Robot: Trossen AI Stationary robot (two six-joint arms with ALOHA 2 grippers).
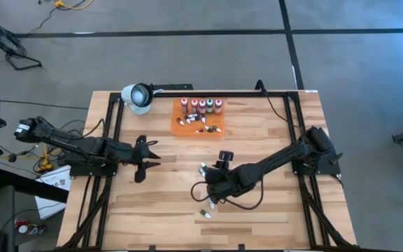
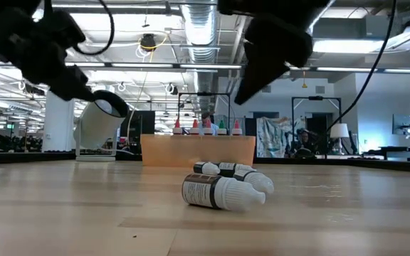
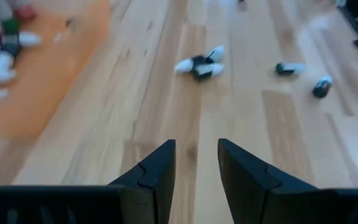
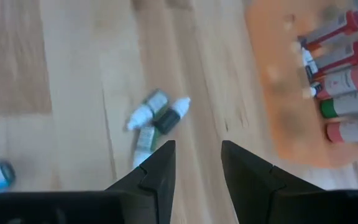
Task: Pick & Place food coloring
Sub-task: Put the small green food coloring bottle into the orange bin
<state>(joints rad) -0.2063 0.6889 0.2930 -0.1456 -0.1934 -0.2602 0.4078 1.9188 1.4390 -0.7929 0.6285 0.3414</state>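
Tabletop: right gripper (image 4: 197, 163) parted, empty, above vials (image 4: 156, 115).

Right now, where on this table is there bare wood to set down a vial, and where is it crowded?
Bare wood lies between the orange tray and the table's right rail, and in its near-left corner below the left gripper. Crowded: around the right gripper, where loose vials lie, and the tray itself.

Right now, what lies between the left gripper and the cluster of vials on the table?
Only bare wood: the high view shows nothing between the left gripper and the vial cluster.
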